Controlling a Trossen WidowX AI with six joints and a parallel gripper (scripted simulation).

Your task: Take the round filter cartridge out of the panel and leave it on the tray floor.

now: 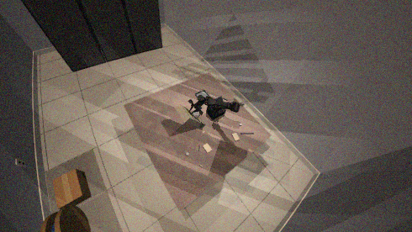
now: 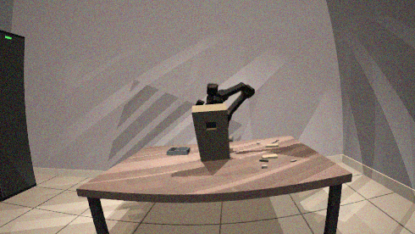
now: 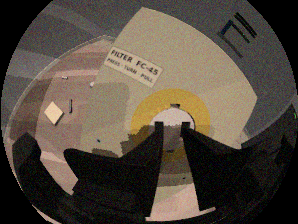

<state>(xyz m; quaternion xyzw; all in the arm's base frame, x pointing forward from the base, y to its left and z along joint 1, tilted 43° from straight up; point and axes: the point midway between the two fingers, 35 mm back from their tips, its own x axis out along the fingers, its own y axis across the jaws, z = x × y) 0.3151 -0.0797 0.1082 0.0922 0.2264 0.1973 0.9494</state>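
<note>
The service panel stands upright on the table; the exterior view shows its back. The round pale filter cartridge sits in the panel inside a yellow ring in the wrist view. My gripper is partly open, its two narrow fingertips apart in front of the cartridge face, where they cover the slots. I cannot tell how deep the tips reach or whether they touch. Nothing shows clamped between them. The blue-grey tray lies on the table beside the panel.
The table also bears pale blocks, a thin dark rod and other small bits. A label is on the panel face. The arm stands behind the panel in the exterior view.
</note>
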